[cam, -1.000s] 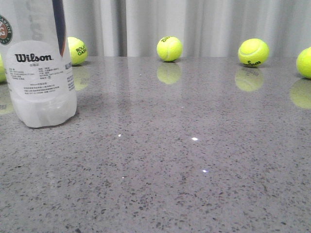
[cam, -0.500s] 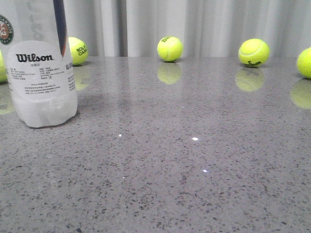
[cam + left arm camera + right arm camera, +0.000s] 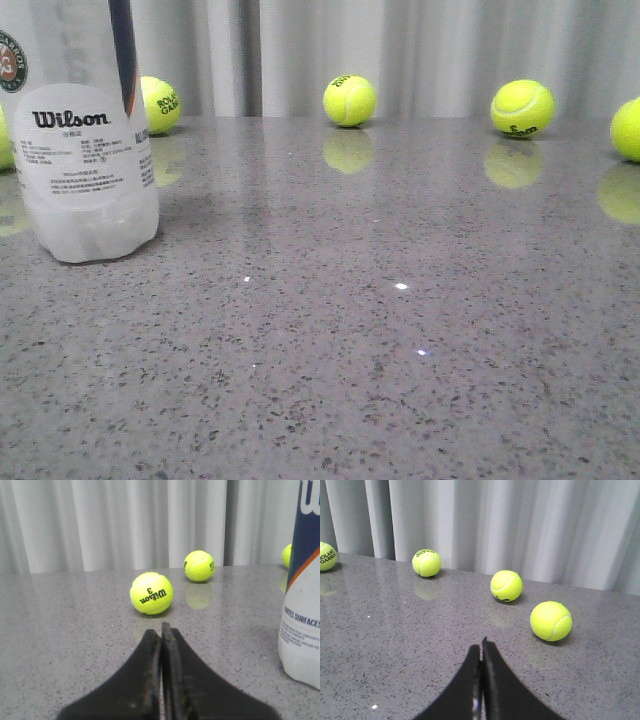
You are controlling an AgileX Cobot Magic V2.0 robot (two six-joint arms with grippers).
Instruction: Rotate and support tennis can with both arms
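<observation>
The tennis can (image 3: 85, 140) stands upright on the grey speckled table at the near left of the front view, clear plastic with a white Wilson label and a navy stripe; its top is cut off. It also shows in the left wrist view (image 3: 302, 590) with a navy, orange and white label. My left gripper (image 3: 161, 630) is shut and empty, low over the table, apart from the can. My right gripper (image 3: 481, 645) is shut and empty over bare table. Neither gripper shows in the front view.
Yellow tennis balls lie along the back of the table (image 3: 400, 300) by a grey curtain: one (image 3: 349, 100), another (image 3: 521, 107), one at the right edge (image 3: 628, 128), one behind the can (image 3: 158, 103). A Wilson 3 ball (image 3: 151, 593) lies ahead of the left gripper.
</observation>
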